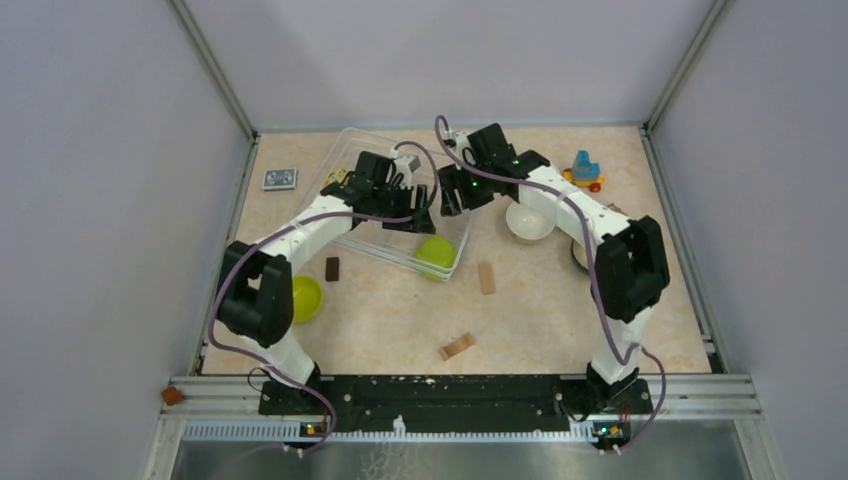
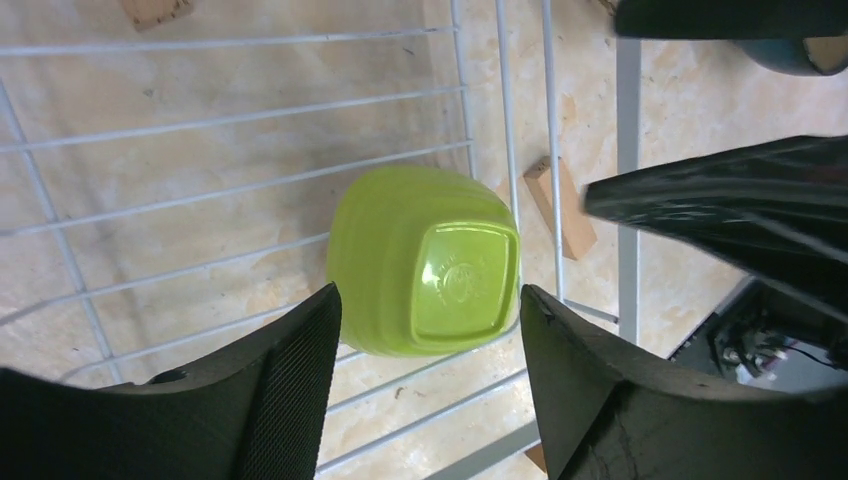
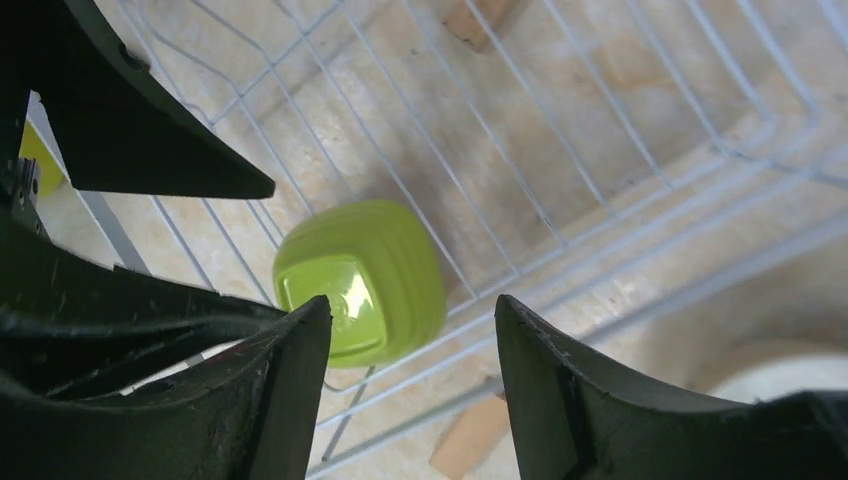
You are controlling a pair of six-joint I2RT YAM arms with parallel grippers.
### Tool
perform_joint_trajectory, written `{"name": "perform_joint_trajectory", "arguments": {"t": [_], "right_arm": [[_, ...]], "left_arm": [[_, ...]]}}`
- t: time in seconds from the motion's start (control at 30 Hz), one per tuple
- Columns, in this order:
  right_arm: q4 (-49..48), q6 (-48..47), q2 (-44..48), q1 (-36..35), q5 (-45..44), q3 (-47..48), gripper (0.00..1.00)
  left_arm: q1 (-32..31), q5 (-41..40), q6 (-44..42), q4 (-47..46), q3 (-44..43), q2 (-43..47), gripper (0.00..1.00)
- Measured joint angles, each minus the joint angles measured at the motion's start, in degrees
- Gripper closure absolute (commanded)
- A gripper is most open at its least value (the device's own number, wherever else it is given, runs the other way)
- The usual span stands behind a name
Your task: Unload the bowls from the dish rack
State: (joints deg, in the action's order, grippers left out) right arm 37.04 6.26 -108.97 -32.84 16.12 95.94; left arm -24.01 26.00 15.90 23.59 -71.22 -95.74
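The pale wire dish rack [image 1: 345, 150] stands at the back, left of centre. One lime green bowl [image 1: 435, 254] lies upside down in its near right corner. My left gripper [image 1: 418, 215] is open above the rack; in the left wrist view the gripper [image 2: 430, 335] hovers over this bowl [image 2: 425, 262] without touching it. My right gripper [image 1: 450, 198] is open and empty beside the left one, and in its wrist view [image 3: 412, 335] the same bowl [image 3: 365, 280] lies below. A second lime bowl [image 1: 305, 298] and a white bowl [image 1: 528, 221] sit on the table.
Another bowl [image 1: 578, 252] is mostly hidden behind the right arm; a dark teal bowl [image 2: 800, 55] shows in the left wrist view. Wooden blocks [image 1: 486, 278] [image 1: 457, 346], a brown block [image 1: 332, 268], a card box [image 1: 279, 179] and a toy [image 1: 585, 170] lie around. Walls enclose three sides.
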Motion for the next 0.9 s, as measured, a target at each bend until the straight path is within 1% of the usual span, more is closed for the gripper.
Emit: {"name": "perform_joint_trajectory", "arguments": {"t": [0.13,0.3,0.37,0.4,0.53,0.6,0.7,0.9], "right_arm": [[-5.3,3.3,8.8,0.9,-6.0,-7.9,0.32],[-14.6,7.5,21.1,1.9,-13.1,-17.8,0.29],[-18.3,9.1,25.9,2.0,-15.1,-21.9,0.18],[-20.5,10.2,28.7,2.1,-16.0,-24.5,0.15],[-27.1,13.2,36.4,2.2,-17.2,-31.8,0.14],[-28.8,14.9,37.6,2.2,-17.6,-33.4,0.13],[-29.7,17.5,36.2,2.1,-17.7,-33.9,0.13],[-31.6,21.0,31.5,0.2,-17.3,-38.2,0.12]], "left_arm": [[-1.7,-3.6,-2.8,1.3,-2.4,-1.5,0.28],[-5.3,-10.8,-4.5,2.9,-4.1,-3.0,0.36],[-6.4,-13.4,-4.9,3.7,-4.9,-4.2,0.37],[-6.6,-14.3,-5.2,3.7,-5.0,-4.7,0.38],[-7.3,-18.7,-6.1,4.9,-5.1,-6.3,0.46],[-7.4,-20.3,-6.2,5.2,-5.3,-6.5,0.49],[-7.6,-24.6,-6.4,5.7,-6.1,-6.6,0.54],[-7.9,-32.8,-5.3,5.7,-6.6,-6.6,0.54]]}}
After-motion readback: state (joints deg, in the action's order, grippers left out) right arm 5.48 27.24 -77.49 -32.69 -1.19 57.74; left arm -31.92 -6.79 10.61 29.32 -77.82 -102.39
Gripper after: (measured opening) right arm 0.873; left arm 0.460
